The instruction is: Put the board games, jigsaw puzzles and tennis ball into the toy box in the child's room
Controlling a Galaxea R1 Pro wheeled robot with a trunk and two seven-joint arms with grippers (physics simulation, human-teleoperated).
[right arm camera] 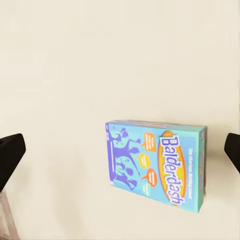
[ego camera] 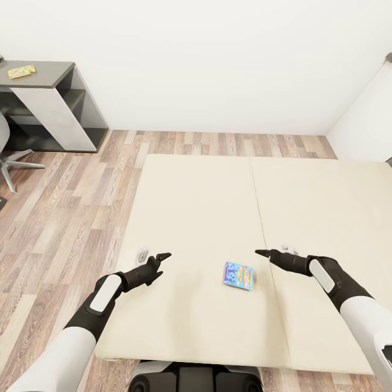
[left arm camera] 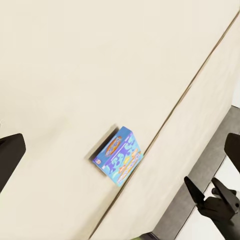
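Observation:
A blue board game [ego camera: 238, 275] marked "Balderdash" lies flat on the beige bed [ego camera: 218, 207], near its front edge and just left of the mattress seam. My left gripper [ego camera: 163, 256] hovers open over the bed to the box's left. My right gripper [ego camera: 263, 252] hovers open just right of the box and a little farther back. The same board game [right arm camera: 155, 165] sits ahead of the right wrist camera, between its spread fingers [right arm camera: 10, 155], and the left wrist view has the box [left arm camera: 119, 156] farther off. A colourful jigsaw puzzle [ego camera: 22, 71] lies on a dark grey-topped unit [ego camera: 54, 73] at the far left.
Wood floor [ego camera: 60, 218] runs along the bed's left side up to the white back wall. An office chair [ego camera: 11, 158] stands beside the grey-topped unit at the left edge. A white panel [ego camera: 365, 125] rises at the far right. My own base [ego camera: 196, 378] touches the bed's front edge.

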